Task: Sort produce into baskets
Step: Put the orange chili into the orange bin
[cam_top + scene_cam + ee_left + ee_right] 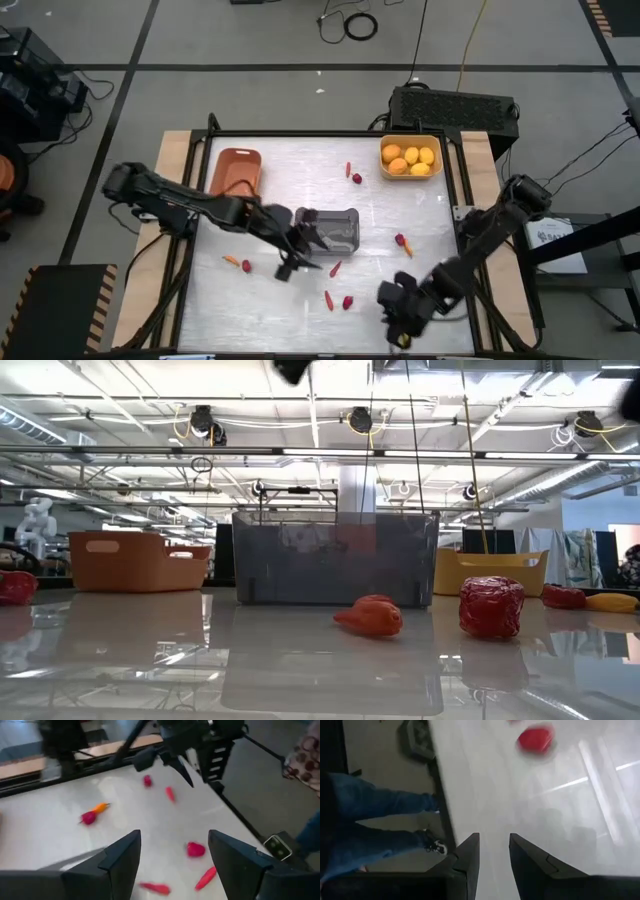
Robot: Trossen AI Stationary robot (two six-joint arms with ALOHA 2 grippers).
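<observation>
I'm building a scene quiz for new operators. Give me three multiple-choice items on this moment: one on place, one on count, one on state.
1. Where is the yellow basket?
A. far right corner of the table
B. table centre
C. near left corner

2. How many yellow-orange fruits lie in it?
A. none
B. about five
C. over a dozen

3. How do the left end effector's fingers stand?
A. shut on a carrot
B. apart, holding nothing
C. shut on the grey basket

Answers:
1. A, the high view shows it at the far right, while the grey basket holds the centre.
2. B, roughly five show packed together.
3. B, the left wrist view shows table and ungripped red produce between them.
</observation>
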